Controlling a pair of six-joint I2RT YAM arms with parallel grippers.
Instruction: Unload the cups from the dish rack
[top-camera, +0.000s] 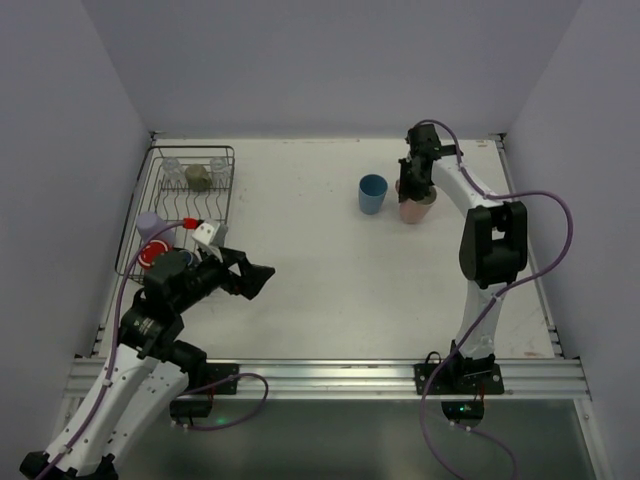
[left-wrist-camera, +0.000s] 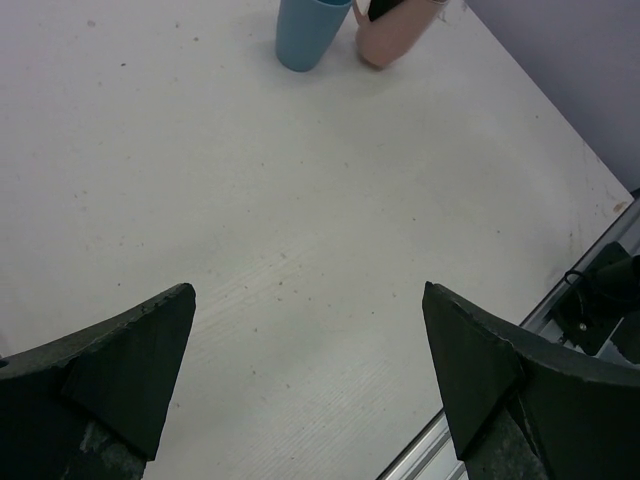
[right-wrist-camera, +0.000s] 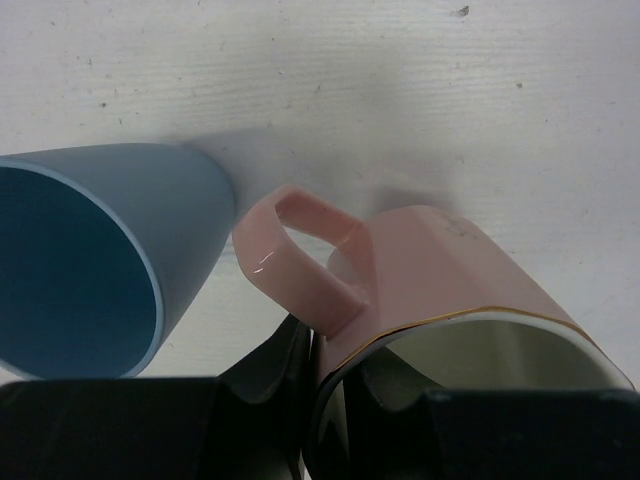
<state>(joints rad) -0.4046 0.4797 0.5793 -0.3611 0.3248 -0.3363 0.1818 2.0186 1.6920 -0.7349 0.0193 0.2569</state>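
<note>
- Currently, right gripper (right-wrist-camera: 325, 385): clenched on the rim of the pink mug (right-wrist-camera: 450, 270). One finger (right-wrist-camera: 265, 375) sits outside the wall close by the handle, the other inside the mouth.
- Pink mug, location: far right part of the table (top-camera: 320, 300), well apart from the dish rack (top-camera: 190, 205). Mouth up, handle turned toward the blue cup (top-camera: 372, 193). Whether its base rests on the table or hangs just above it cannot be told.
- Blue cup: upright on the table, mouth up, just beside the pink mug on its left. Neither gripper touches it.
- Left gripper (left-wrist-camera: 307, 300): released, jaws spread wide with nothing between them. It hovers over bare table just beside the near right corner of the dish rack, and its wrist view looks across the table toward the blue cup and pink mug.
- Dish rack: dark wire, rectangular, raised sides, at the far left of the table against the left wall.
- Rack contents, far end: left clear glass (top-camera: 172, 170) and right clear glass (top-camera: 220, 170), with an olive mug (top-camera: 198, 178) between them.
- Rack contents, near end: lavender tumbler (top-camera: 150, 222) at the left side. A red mug (top-camera: 155, 255) sits nearer the corner, partly hidden by the left arm.
- Table: white, lightly speckled, with a metal rail along the near edge.
</note>
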